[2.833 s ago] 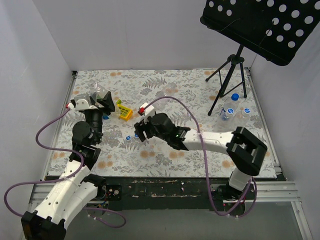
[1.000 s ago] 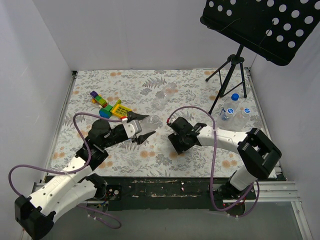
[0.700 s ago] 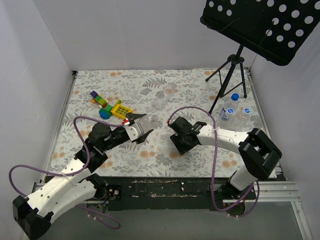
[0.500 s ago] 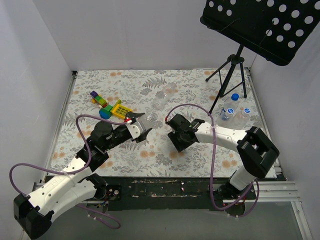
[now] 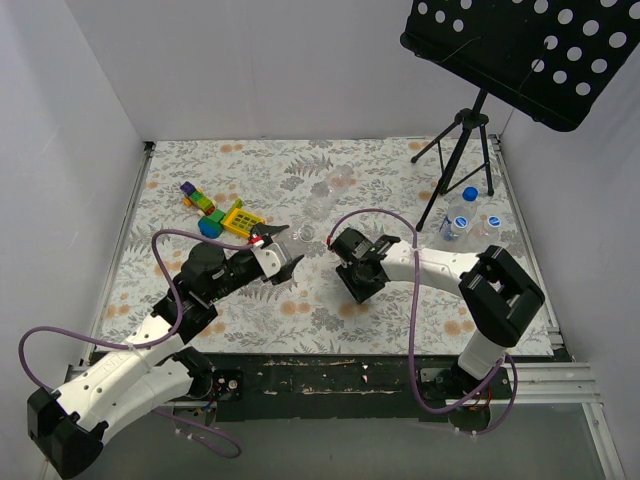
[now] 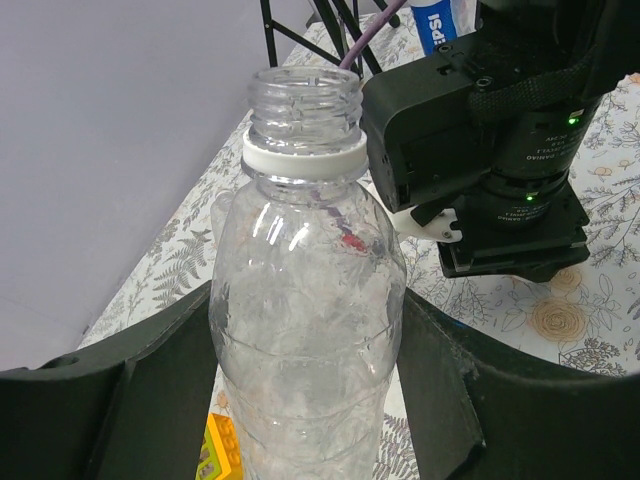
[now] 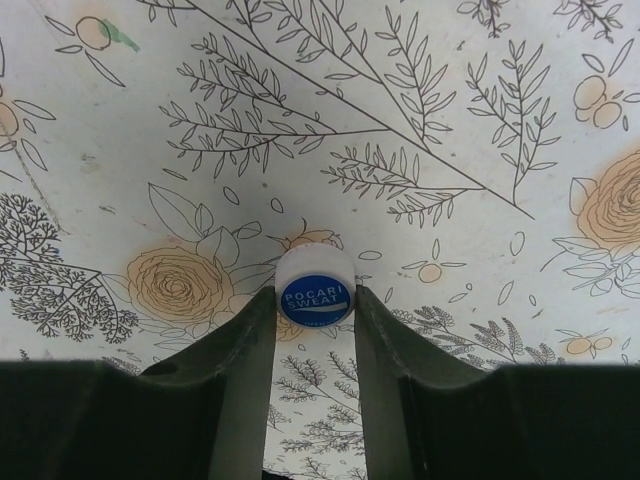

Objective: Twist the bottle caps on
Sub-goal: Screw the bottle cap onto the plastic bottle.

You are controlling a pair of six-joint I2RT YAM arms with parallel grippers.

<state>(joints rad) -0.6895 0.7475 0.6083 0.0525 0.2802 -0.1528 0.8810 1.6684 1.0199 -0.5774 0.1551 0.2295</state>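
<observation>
The right claw [image 7: 314,318] stood straight down over the flowered tabletop [image 7: 480,120], its two fingers pressed against opposite sides of a bottle cap [image 7: 315,295]. The cap lay flat, white rim and blue printed face up, so the claw appeared closed on it but had not lifted it. The left claw [image 5: 288,256] was clamped around the body of a clear, unlabelled bottle [image 6: 305,300] and held it off the tabletop. Its open threaded neck [image 6: 303,100] was bare above a white collar ring.

The bottle's long axis stood roughly upright across the left claw, mouth up. In the left wrist view the neck sat just beside the right arm's black wrist housing [image 6: 480,140]. The cap therefore lay low and to the right of the mouth, with only the right arm placed to carry it. By this reading, that claw would have to raise the cap, bring it over the bottle's mouth and seat it squarely, since a skewed start could cross the threads.

Three more bottles [image 5: 465,218], at least one blue-capped, stood well apart by the tripod stand [image 5: 455,150], and toy blocks [image 5: 215,212] lay far left.
</observation>
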